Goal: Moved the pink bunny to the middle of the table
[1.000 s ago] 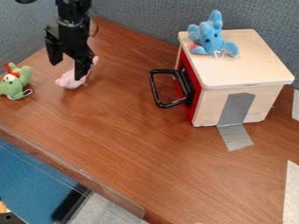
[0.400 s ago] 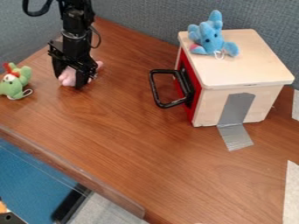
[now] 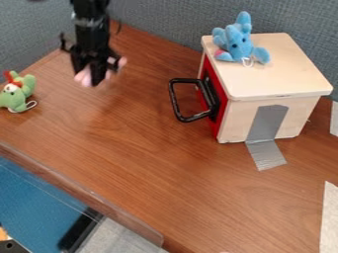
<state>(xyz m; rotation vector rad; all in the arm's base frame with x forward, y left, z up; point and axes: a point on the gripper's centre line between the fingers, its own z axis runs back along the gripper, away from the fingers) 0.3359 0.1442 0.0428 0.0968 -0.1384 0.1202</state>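
At the jaws: clamped around pink plush bunny [image 3: 83, 78], in black two-finger gripper [image 3: 90, 77]; shows pink past the fingers on both sides. Blurred here, so cannot tell which part of the toy is pinched. Hangs above wood-grain tabletop [image 3: 151, 148], over a faint soft shadow, in the upper left of the view and well apart from the table's middle. Directly above: comes in from the top edge with black robot arm [image 3: 90, 29], upright.

Farther out, to the left: rests near the view's edge with green plush toy [image 3: 25, 85], with white face, red on top and a white loop on the tabletop side.

To the right: stands on the tabletop with wooden box [image 3: 284, 64]. Carries red door [image 3: 223, 108] on the side toward the bunny, with black handle [image 3: 173, 94] sticking out. Runs down the near side and onto the tabletop with silver tape [image 3: 267, 121]. On top, near the rear: sits with blue plush animal [image 3: 237, 47], white loop in front.

Behind the table: rises with gray fabric partition [image 3: 155, 20]. At right edge: lies with white strip [image 3: 328, 217].
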